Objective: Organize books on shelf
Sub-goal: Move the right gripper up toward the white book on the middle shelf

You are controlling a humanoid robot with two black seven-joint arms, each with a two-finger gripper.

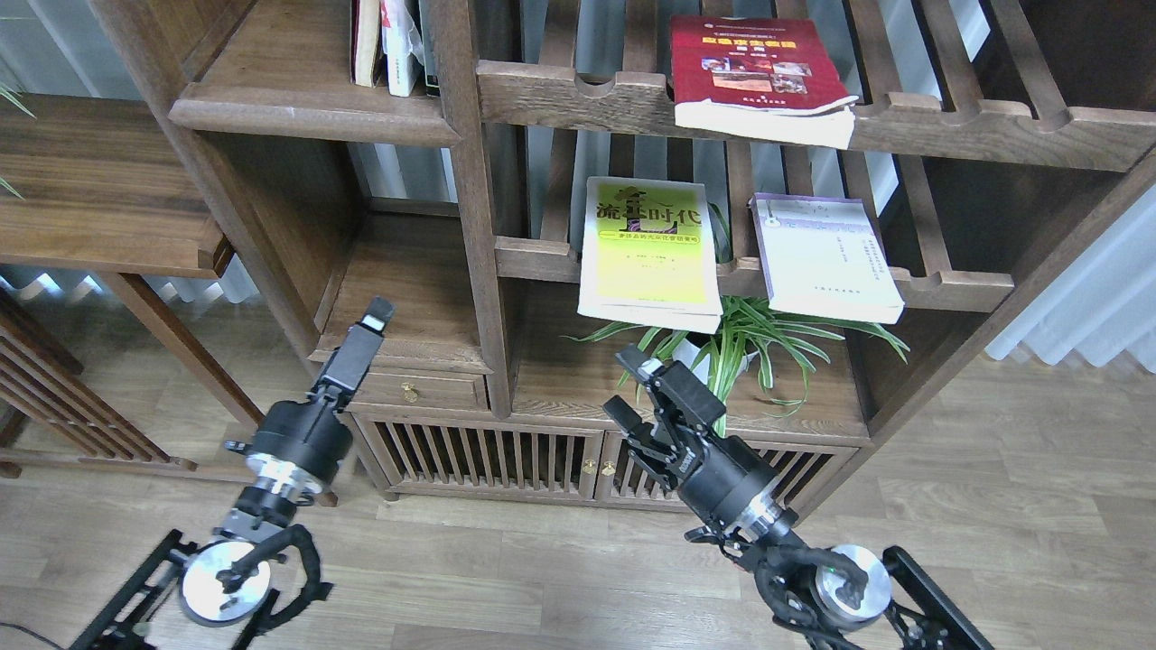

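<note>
Nothing is held: the right gripper (626, 384) is spread wide, the left gripper (377, 318) is spread wide too.

A single head view looks forward and steeply down from above onto the dark wooden bookcase (470, 226), fairly near it. The bookcase fills the upper frame, the plank floor (993, 506) lies below it, and both arms enter from the bottom edge.
</note>
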